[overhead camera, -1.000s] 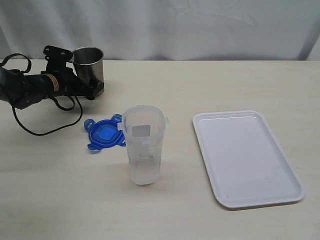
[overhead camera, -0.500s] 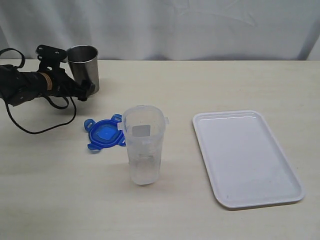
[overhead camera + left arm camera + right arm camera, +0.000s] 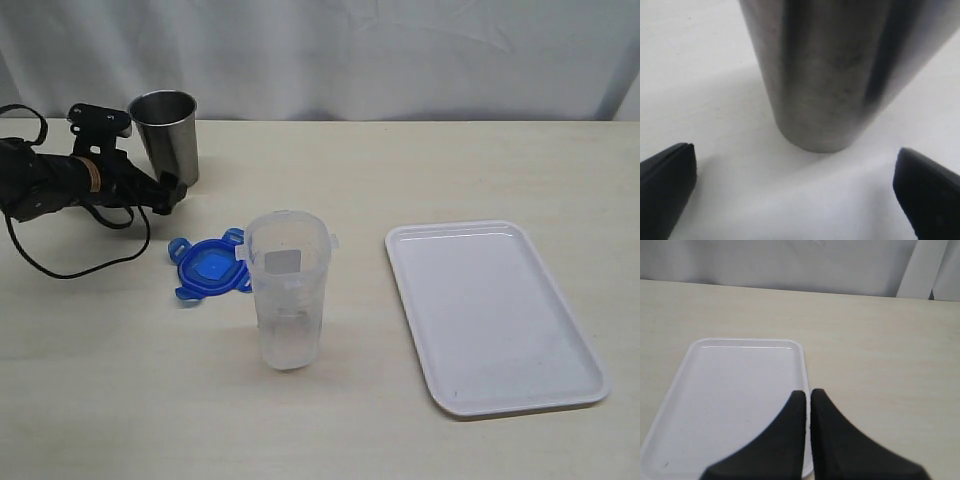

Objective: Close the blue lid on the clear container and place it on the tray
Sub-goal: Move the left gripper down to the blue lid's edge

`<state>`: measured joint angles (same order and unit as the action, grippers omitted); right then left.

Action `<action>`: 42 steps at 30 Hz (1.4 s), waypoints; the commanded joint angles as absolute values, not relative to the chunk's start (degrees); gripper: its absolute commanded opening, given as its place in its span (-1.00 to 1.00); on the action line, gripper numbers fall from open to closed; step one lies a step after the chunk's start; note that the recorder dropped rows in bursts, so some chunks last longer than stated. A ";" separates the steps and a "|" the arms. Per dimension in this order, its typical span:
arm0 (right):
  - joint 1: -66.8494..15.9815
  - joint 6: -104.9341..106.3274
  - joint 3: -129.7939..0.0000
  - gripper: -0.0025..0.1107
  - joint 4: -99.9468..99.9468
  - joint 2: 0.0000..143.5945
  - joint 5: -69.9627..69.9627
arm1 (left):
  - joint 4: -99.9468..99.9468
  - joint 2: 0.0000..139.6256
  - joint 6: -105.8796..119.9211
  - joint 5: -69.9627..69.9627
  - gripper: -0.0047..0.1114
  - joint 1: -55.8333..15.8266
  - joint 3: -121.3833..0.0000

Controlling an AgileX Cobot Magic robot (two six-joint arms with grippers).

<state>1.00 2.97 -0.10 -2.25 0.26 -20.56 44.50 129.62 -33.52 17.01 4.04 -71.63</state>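
Exterior view: the container (image 3: pixel 288 290) stands upright and uncovered near the middle of the table (image 3: pixel 400 170). The lid (image 3: pixel 208 267) lies flat on the table just left of it, with its flaps spread; its right edge shows behind the container wall, and I cannot tell whether the two touch. The tray (image 3: pixel 495 315) lies to the right of the container, apart from it, with nothing on it. The left gripper (image 3: pixel 168 188) is low at the far left, its tip at the foot of a steel cup (image 3: pixel 167 130). It is behind the lid and apart from it, and farther still from the container. A black cable (image 3: pixel 80 265) loops from the arm across the table. The right gripper does not show here.

Left wrist view: the left gripper (image 3: pixel 797 175) is spread wide with nothing in it. Its two black fingertips (image 3: pixel 667 172) are at opposite edges of the picture. The cup's base (image 3: pixel 815 125) stands on the table just ahead of the gap, touching neither finger. Lid, container and tray are out of sight.

Right wrist view: the right gripper (image 3: pixel 806 396) is clenched on nothing, with only a thin slit between its fingers. It is away from the tray (image 3: pixel 730 390), its tips only in line with one long rim in this view. Lid and container do not appear.
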 commanded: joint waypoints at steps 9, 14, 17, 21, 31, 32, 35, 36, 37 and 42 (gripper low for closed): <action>1.20 3.43 0.00 -0.89 -2.15 0.00 -20.48 | 44.34 120.50 -36.72 12.06 0.89 3.47 -64.18; 1.20 3.43 0.00 -0.89 -2.15 0.00 -20.48 | 44.34 116.49 -36.71 -3.47 0.89 0.53 -63.08; 1.20 3.43 0.00 -0.89 -2.15 0.00 -20.48 | 43.64 114.80 -35.80 -9.80 0.89 -3.08 -62.59; 1.20 3.43 0.00 -0.89 -2.15 0.00 -20.48 | 43.88 113.81 -34.71 -14.04 0.89 -7.75 -62.58; 1.20 3.43 0.00 -0.89 -2.15 0.00 -20.48 | 42.26 112.95 -36.02 -17.01 0.89 -10.44 -62.78; 1.20 3.43 0.00 -0.89 -2.15 0.00 -20.48 | 42.92 112.95 -36.61 -16.73 0.89 -11.06 -63.09; 1.20 3.43 0.00 -0.89 -2.15 0.00 -20.48 | 44.98 112.95 -37.76 -18.79 0.89 -11.19 -64.81; 1.20 3.43 0.00 -0.89 -2.15 0.00 -20.48 | 48.74 112.95 -37.76 -18.51 0.89 -11.19 -64.81; 1.20 3.43 0.00 -0.89 -2.15 0.00 -20.48 | 50.56 112.95 -37.76 -18.38 0.89 -11.19 -64.81; 1.20 3.43 0.00 -0.89 -2.15 0.00 -20.48 | 50.07 112.95 -37.76 -16.78 0.89 -11.19 -64.81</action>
<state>1.00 2.97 -0.10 -2.25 0.26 -20.56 49.86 113.32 -37.25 -17.96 -11.00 -64.37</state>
